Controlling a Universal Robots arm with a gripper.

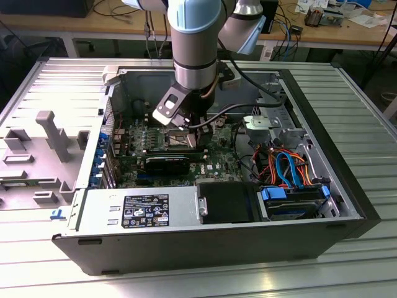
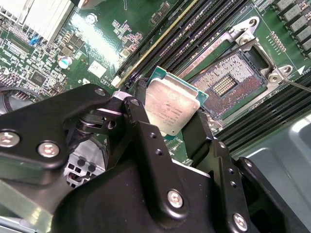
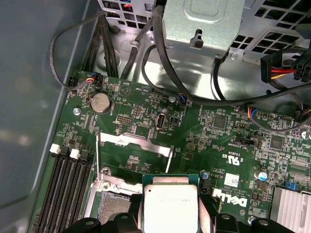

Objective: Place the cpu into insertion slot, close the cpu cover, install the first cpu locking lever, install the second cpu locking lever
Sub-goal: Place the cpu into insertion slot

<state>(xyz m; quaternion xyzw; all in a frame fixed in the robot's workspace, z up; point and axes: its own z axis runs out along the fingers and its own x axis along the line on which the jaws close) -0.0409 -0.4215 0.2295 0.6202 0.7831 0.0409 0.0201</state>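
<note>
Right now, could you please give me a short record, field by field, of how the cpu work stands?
claw: shut on the cpu
cpu: held over the motherboard, close to the insertion slot, not seated
insertion slot: open, contacts bare
cpu cover: swung up, open

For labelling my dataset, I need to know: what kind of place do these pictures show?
Probably a robotics or electronics lab: an opened computer case lies on a ribbed metal table, cluttered workbenches stand behind, and the robot's fingers hold the cpu.
</note>
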